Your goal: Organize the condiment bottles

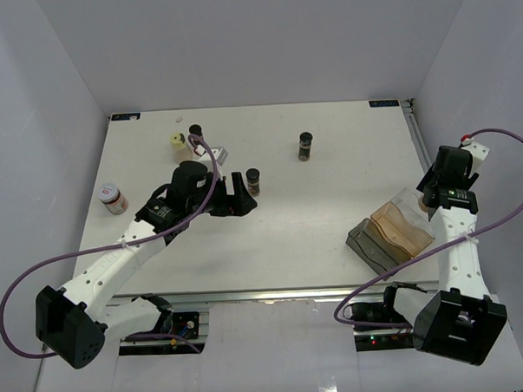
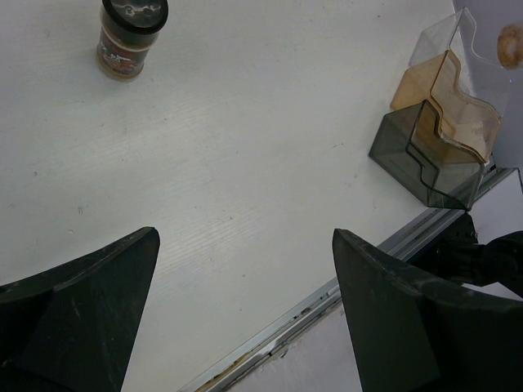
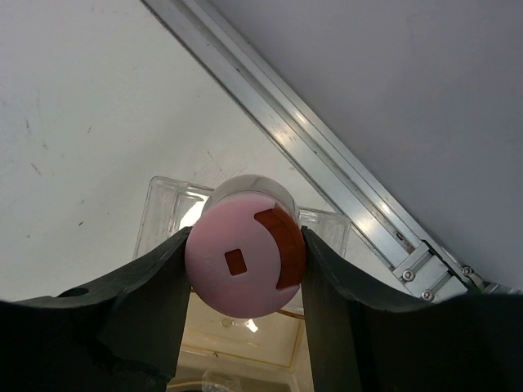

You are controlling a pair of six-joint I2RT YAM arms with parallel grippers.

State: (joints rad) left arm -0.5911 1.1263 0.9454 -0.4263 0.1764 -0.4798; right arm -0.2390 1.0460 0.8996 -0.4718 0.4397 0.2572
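Right gripper [image 3: 245, 273] clamped on pink-lidded cylindrical spice jar [image 3: 245, 245], over tiered clear plastic rack [image 3: 162, 206] at right — left gripper [image 2: 245, 245] spread wide

The left pincer [image 2: 245, 237] gapes wide above the white surface [image 2: 245, 122]. A dark brown cylindrical spice jar with a black cap [image 2: 125, 41] stands upright at top left. A stepped clear, amber and grey plastic holder [image 2: 437, 139] sits at right, beside an aluminium rail [image 2: 327, 298].
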